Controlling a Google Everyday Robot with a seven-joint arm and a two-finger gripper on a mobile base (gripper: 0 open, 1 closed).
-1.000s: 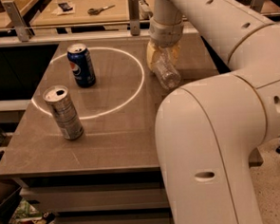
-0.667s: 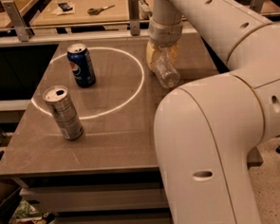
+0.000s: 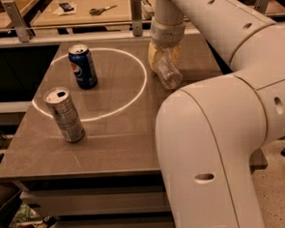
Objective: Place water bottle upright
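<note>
The water bottle (image 3: 168, 72) is a clear ribbed plastic bottle. It hangs tilted, its lower end pointing down and to the right just over the table's right side. My gripper (image 3: 161, 56) comes down from the arm at the top and its pale yellow fingers (image 3: 153, 55) are shut around the bottle's upper part. The bottle's cap is hidden by the gripper. The bottle lies just outside the right edge of the white circle (image 3: 141, 84) marked on the table.
A blue Pepsi can (image 3: 83, 66) stands upright at the back left inside the circle. A silver can (image 3: 64, 114) stands upright at the left front. My large white arm (image 3: 217, 145) covers the brown table's (image 3: 110, 142) right front. Scissors (image 3: 102, 10) lie on a far bench.
</note>
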